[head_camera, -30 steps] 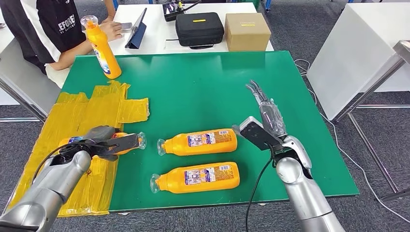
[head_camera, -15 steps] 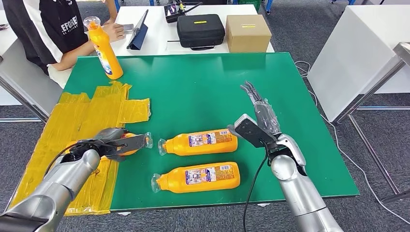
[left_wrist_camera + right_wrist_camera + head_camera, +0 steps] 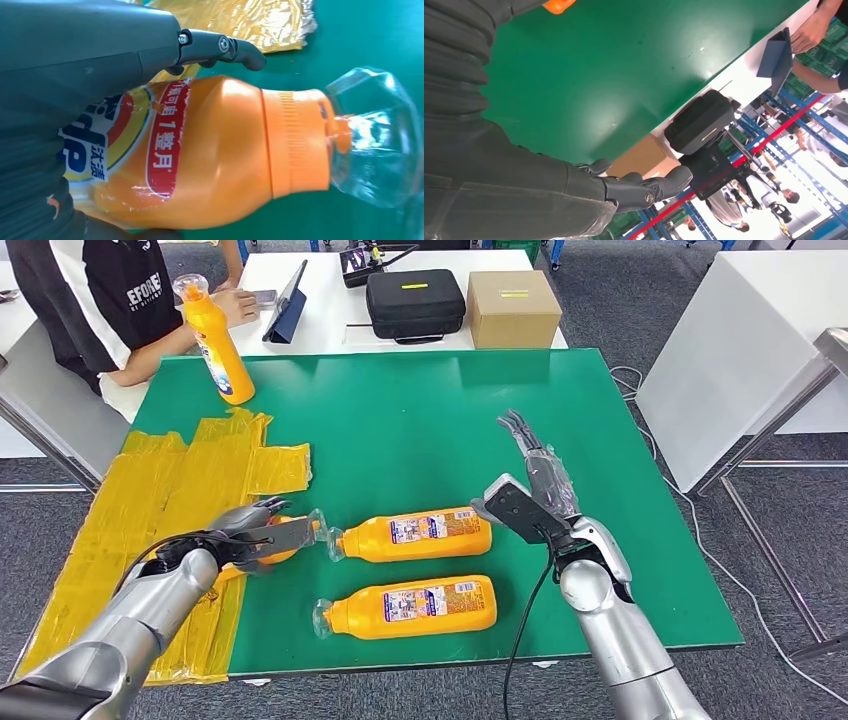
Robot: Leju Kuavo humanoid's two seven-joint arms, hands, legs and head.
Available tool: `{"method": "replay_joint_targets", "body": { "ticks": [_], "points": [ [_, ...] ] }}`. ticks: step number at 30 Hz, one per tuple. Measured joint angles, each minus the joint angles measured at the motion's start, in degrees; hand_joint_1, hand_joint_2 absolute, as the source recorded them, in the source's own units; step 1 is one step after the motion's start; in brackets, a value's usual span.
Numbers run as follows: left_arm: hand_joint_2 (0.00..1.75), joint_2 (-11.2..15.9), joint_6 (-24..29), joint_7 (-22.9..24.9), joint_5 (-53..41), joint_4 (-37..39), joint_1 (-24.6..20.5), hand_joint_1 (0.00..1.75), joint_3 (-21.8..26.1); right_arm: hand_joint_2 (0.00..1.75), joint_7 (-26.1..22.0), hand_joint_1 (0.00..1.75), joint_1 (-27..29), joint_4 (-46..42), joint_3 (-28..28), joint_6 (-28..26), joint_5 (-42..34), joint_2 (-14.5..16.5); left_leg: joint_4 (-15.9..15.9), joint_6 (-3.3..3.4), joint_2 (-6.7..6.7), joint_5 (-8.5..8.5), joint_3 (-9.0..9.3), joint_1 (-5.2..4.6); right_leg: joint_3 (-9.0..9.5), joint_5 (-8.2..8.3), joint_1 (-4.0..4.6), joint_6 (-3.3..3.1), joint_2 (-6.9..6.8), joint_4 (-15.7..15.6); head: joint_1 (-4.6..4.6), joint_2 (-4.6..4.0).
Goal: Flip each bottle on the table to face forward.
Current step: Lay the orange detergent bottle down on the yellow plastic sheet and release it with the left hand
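Observation:
My left hand (image 3: 250,537) grips an orange bottle (image 3: 287,553) lying on its side at the edge of the yellow tape; its clear cap (image 3: 318,524) almost touches the cap of a second orange bottle (image 3: 415,533) lying label-up on the green table (image 3: 420,420). A third bottle (image 3: 410,606) lies nearer the front edge. A fourth bottle (image 3: 217,340) stands upright at the far left corner. The left wrist view shows the held bottle (image 3: 215,155), its cap (image 3: 375,135) and my left hand (image 3: 75,60). My right hand (image 3: 537,480) hovers open, right of the lying bottles, fingers (image 3: 644,187) stretched.
Crumpled yellow tape (image 3: 170,480) covers the table's left part. A person (image 3: 100,300) sits at the far left corner by a tablet (image 3: 285,300). A black case (image 3: 415,300) and a cardboard box (image 3: 512,305) stand on the white table behind. Another white table (image 3: 740,350) stands right.
My left hand has carried its bottle to the right, up to the middle bottle's cap. The right hand has barely shifted.

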Motion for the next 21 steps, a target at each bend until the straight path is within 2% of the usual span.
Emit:
{"method": "replay_joint_targets", "body": {
  "ticks": [3, 11, 21],
  "points": [
    [0.00, 0.0, 1.3, -0.2, 0.9, -1.7, 0.7, 0.00, 0.0, 1.75, 0.2, 0.00, 0.2, 0.0, 0.0, 0.0, 0.0, -0.1, 0.0, 0.00, 0.00, 0.00, -0.05, 0.00, -0.06, 0.00, 0.00, 0.00, 0.00, 0.0, 0.01, 0.00],
    [0.00, 0.9, 3.6, -0.5, 3.8, -13.0, 5.1, 0.00, 0.0, 1.75, 0.3, 0.00, 1.2, 0.0, 0.0, 0.0, 0.6, -0.2, 0.0, 0.00, 0.03, 0.00, -0.23, 0.01, -0.24, 0.00, 0.01, 0.00, 0.01, 0.0, 0.00, 0.00],
    [0.00, 2.3, 6.5, 0.3, 8.5, -40.9, 17.2, 0.00, 1.3, 1.75, 1.0, 0.00, 4.6, -1.5, -0.4, -0.3, 3.2, -0.4, 0.0, -0.01, 0.03, -0.02, -0.42, 0.01, -0.43, -0.02, 0.01, 0.00, 0.02, 0.0, 0.00, 0.01]
  ]
}}
